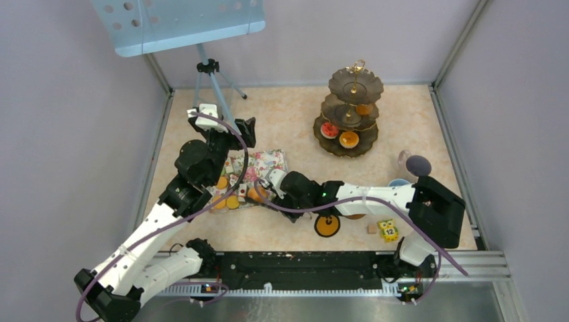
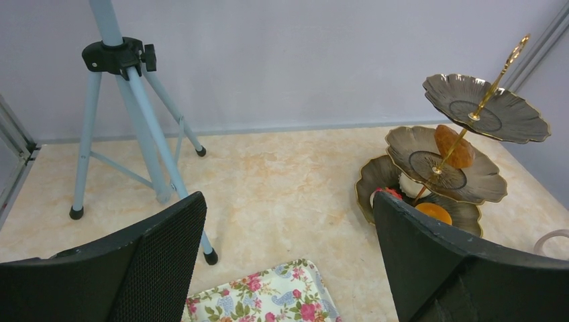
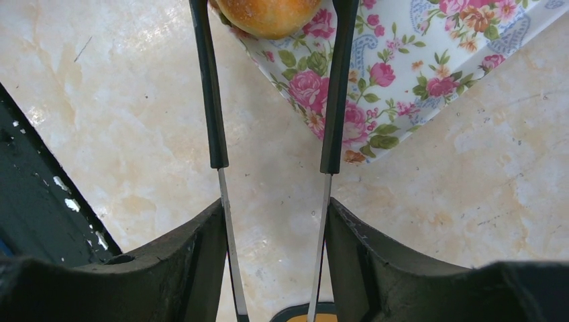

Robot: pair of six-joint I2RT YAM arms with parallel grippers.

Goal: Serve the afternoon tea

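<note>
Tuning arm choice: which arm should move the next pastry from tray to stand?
Right. Right gripper holds tongs whose tips flank an orange pastry on the floral tray; left gripper is open, empty.

Floral tray (image 3: 416, 60); orange pastry (image 3: 268, 13); black-tipped silver tongs (image 3: 209, 100).

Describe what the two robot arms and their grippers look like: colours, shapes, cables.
The left arm and right arm have white shell links joined by chunky black joints, each trailed by a looping purple cable. The left gripper has broad black fingers with a mesh-textured inner pad; the right gripper has the same broad black fingers.
</note>
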